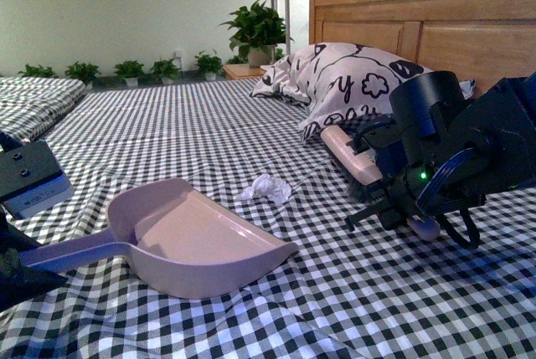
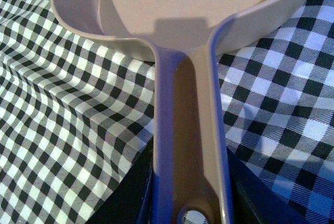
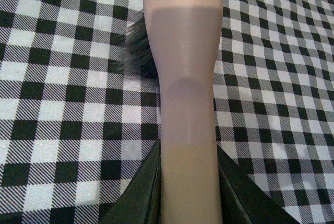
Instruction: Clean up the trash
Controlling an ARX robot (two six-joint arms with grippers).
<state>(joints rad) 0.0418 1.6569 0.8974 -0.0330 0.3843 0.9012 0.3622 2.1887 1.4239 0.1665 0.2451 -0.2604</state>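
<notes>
Your left gripper (image 2: 190, 203) clamps the pink plastic dustpan (image 1: 197, 242)'s handle, your right gripper (image 3: 190, 192) clamps the bristled brush (image 1: 356, 161); crumpled white tissue wad (image 1: 266, 188) lies at the dustpan's one o'clock.

bedroom: wooden headboard (image 1: 419, 7), pillow (image 1: 352, 79), bedsheet (image 1: 193, 125).

The pillow (image 1: 356, 83) print shows a "y".

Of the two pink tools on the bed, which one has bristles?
The brush held by the right gripper; the dustpan is a smooth scoop.
</notes>
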